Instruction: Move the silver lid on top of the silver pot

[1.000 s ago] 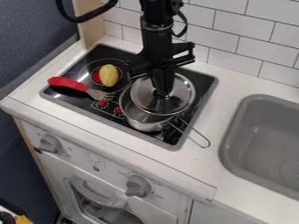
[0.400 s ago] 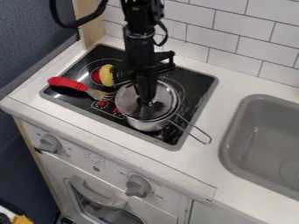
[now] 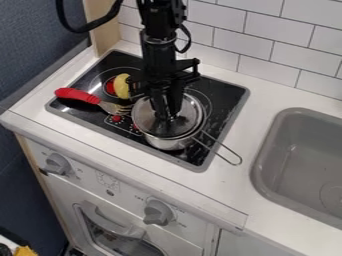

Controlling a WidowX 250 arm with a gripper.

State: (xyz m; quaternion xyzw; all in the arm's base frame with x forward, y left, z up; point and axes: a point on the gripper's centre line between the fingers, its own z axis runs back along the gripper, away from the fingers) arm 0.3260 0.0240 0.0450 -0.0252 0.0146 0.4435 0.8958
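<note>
Hanging down from the far edge of the view, the black gripper (image 3: 167, 116) is right over the middle of the silver lid (image 3: 192, 119); whether it stands wide, narrow or clamped on something, I cannot tell. The lid lies over the mouth of the silver pot (image 3: 167, 144), and the pot's side shows below the lid's near edge. From the pot, a wire handle (image 3: 228, 154) runs near and right, past the edge of the black stovetop (image 3: 224, 92) and over the white counter (image 3: 244, 200). Between stovetop and grey sink (image 3: 262, 150) runs a strip of that counter, and behind both rises the tiled wall (image 3: 247, 37). Just left of the lid are the tines of a fork (image 3: 115, 107), whose red grip crosses the stovetop's left edge. A yellow item (image 3: 122, 86) sits on the far left of the stovetop, partly behind the gripper, with something red beside it. Small printed marks surround the red dots on the stovetop, and more lie by the grey knobs (image 3: 158, 212) on the front panel, too small to read.
</note>
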